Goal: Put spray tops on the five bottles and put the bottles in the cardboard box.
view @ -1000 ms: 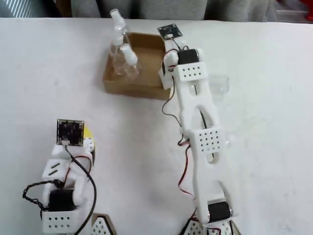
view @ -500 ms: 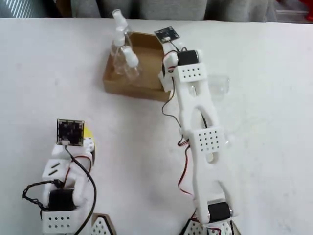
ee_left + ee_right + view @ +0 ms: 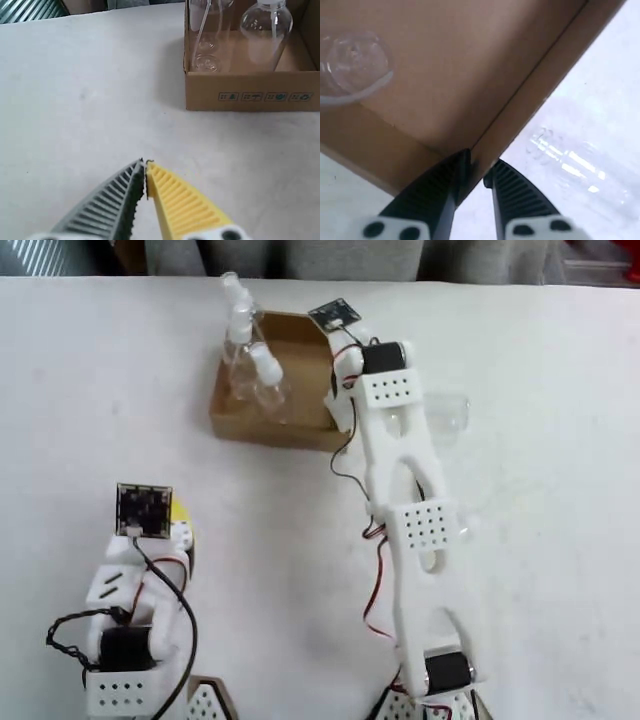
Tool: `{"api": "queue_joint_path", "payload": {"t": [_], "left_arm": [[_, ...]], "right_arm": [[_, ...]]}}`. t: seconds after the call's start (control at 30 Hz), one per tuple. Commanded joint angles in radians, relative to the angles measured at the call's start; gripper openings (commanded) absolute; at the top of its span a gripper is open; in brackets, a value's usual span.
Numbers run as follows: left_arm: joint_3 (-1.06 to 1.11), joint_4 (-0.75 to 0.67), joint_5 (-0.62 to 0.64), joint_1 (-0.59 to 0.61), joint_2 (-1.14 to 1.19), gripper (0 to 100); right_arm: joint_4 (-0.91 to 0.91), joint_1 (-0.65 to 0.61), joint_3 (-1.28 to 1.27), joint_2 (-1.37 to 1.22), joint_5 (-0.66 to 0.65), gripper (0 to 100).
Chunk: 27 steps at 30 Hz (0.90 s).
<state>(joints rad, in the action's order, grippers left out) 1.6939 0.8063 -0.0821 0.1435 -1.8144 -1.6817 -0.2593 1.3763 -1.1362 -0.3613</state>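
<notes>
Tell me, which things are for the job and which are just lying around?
For the job: box, boxed bottles, loose bottle beside it, right tool clamped on the box wall.
Just there: table, left tool, shut.

**White table, one box, one loose bottle beside it**

The table is a plain white surface with a faint mottled texture; in the high view it runs from edge to edge. A cardboard box sits flat on it toward the far side, roughly midway across, open top upward and turned slightly askew to the table's far edge. A clear bottle lies on its side on the white surface just beside the box's right-hand wall; whether it touches the cardboard cannot be told, as part of it is hidden.
</notes>
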Motion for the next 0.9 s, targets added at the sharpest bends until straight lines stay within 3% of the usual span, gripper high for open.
{"api": "queue_joint_path", "payload": {"t": [0.0,0.87], "left_arm": [[0.0,-0.006,-0.006,-0.01,-0.007,2],[0.0,-0.008,-0.008,-0.01,-0.007,2]], "right_arm": [[-0.035,-0.013,0.04,0.002,-0.031,1.6],[-0.044,-0.019,-0.011,0.008,-0.077,1.5]]}}
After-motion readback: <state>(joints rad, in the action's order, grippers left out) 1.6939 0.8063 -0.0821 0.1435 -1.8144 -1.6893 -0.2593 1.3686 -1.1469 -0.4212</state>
